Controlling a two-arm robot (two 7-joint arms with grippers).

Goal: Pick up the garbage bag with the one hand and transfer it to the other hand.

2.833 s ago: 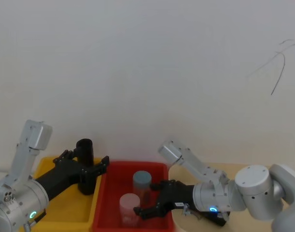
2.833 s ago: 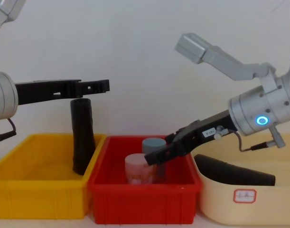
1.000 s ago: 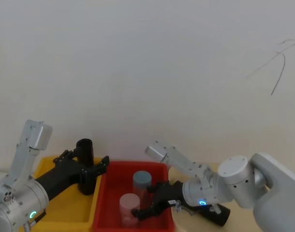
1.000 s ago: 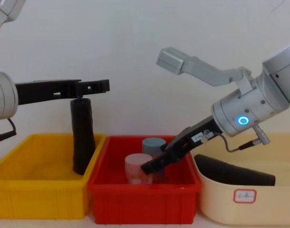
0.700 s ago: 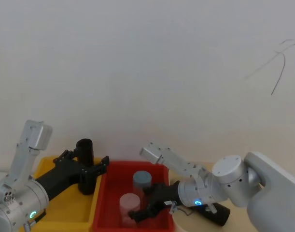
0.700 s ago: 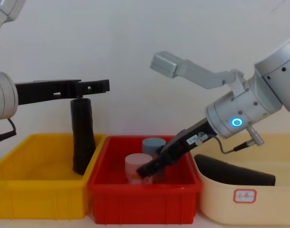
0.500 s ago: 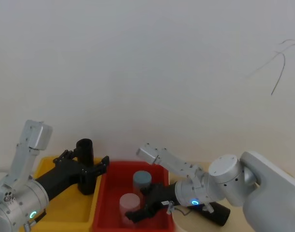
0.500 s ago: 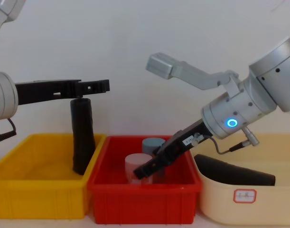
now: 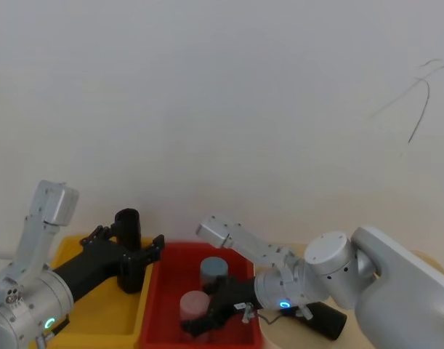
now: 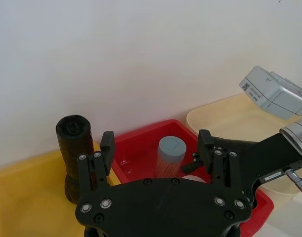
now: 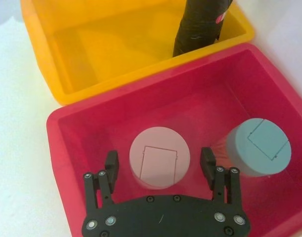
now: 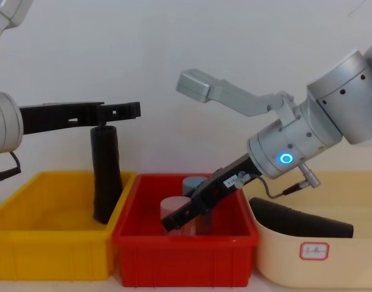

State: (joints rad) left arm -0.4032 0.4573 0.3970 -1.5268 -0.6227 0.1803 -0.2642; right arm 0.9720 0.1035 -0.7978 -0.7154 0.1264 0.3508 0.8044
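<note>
Chest view, left to right: three bins stand in a row, a yellow bin (image 12: pixel 52 255) on the robot's left, a red bin (image 12: pixel 186 255) in the middle and a cream tub (image 12: pixel 319 255) on the right. The right end effector (image 12: pixel 173 220) slants down into the red bin, its fingers spread wide to either side of the pink jar (image 11: pixel 159 157) without touching it, and a blue-grey jar (image 11: pixel 257 146) stands just beside. The garbage bag (image 12: pixel 105 173) stands upright at the yellow bin's inner corner, against the wall it shares with the red bin. The left end effector (image 12: pixel 122 110) hangs level just above the roll's top, fingers wide apart and holding nothing.

By my judgement the task has hardly begun: the roll is not gripped, not lifted and not passed across, so pick-up and transfer both remain.

Counted: two black rolls, the second roll (image 12: pixel 301 220) lying in the cream tub; two jars; three bins; two end effectors.
</note>
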